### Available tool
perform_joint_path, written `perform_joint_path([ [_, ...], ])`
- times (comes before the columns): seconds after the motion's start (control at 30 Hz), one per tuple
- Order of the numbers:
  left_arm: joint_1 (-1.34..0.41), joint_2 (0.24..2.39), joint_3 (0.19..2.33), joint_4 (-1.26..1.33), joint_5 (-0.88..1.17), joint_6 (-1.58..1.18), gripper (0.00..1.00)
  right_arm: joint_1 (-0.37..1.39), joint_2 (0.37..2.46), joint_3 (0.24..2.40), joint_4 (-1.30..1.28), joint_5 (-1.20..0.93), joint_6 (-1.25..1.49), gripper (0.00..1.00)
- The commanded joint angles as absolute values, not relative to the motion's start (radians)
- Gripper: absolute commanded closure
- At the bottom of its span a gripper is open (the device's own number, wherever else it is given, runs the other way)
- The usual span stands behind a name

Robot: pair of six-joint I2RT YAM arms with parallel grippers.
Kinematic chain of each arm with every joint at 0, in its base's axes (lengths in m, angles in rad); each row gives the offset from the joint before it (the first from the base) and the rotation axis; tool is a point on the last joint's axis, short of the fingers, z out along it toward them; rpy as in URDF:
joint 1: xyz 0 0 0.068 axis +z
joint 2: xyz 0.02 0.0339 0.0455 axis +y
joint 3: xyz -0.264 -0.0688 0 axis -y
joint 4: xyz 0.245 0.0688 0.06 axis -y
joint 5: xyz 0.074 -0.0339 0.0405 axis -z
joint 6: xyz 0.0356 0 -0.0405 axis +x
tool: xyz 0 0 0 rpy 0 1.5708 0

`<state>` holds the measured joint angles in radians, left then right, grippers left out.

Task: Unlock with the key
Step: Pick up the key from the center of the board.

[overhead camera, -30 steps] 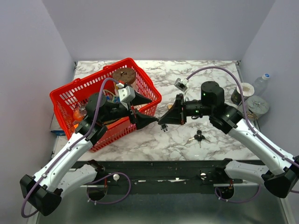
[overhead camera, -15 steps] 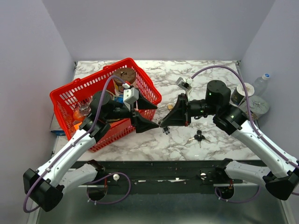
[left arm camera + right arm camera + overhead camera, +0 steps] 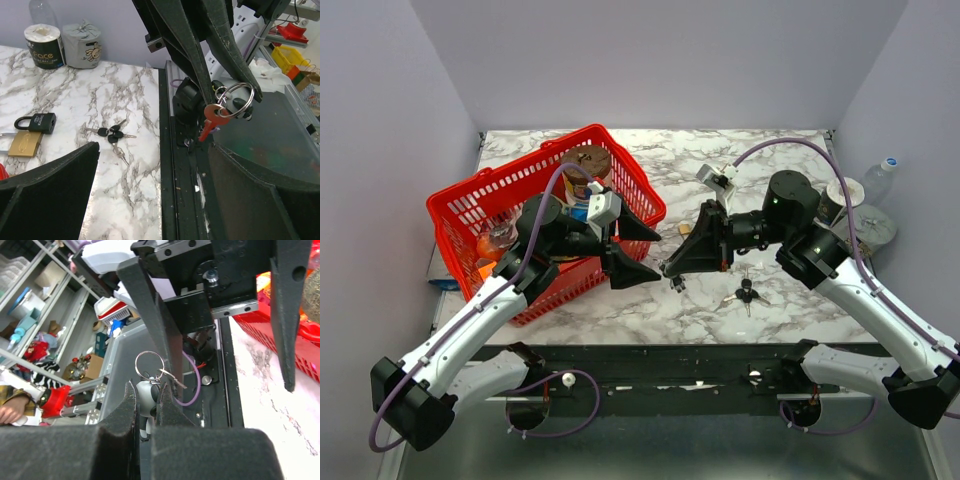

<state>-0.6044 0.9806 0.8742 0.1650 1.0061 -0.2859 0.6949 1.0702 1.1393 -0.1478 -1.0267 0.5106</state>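
Bright, even overhead light; soft shadows fall on the white veined marble tabletop below both pairs of jaws. In the wrist views the black fingers nearest the lens look dark and blurred; the silver key ring glints at the right jaws' tip.

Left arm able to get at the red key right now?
Probably yes. The left pincer is wide open and faces the red key, which hangs free below its ring in the shut right pincer; nothing stands between them.
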Motion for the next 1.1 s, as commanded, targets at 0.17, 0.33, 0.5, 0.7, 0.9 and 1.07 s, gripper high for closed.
perform_joint_path([
  [0.17, -0.632, 0.992, 0.87, 0.268, 1.048, -0.324, 0.03, 0.703, 1.086, 1.115, -0.097, -1.094, 0.551, 0.99],
  [0.33, -0.641, 0.988, 0.867, 0.276, 1.049, -0.333, 0.03, 0.703, 1.098, 1.109, -0.095, -1.103, 0.555, 0.99],
  [0.5, -0.644, 0.983, 0.865, 0.276, 1.055, -0.33, 0.19, 0.701, 1.098, 1.109, -0.097, -1.106, 0.557, 0.99],
  [0.7, -0.652, 0.988, 0.87, 0.275, 1.063, -0.327, 0.49, 0.701, 1.097, 1.111, -0.097, -1.091, 0.555, 0.99],
  [0.9, -0.652, 0.986, 0.873, 0.258, 1.055, -0.314, 0.7, 0.7, 1.092, 1.104, -0.101, -1.081, 0.551, 0.99],
  [1.07, -0.652, 0.986, 0.879, 0.235, 1.049, -0.295, 0.89, 0.69, 1.078, 1.103, -0.106, -1.075, 0.548, 0.99],
])
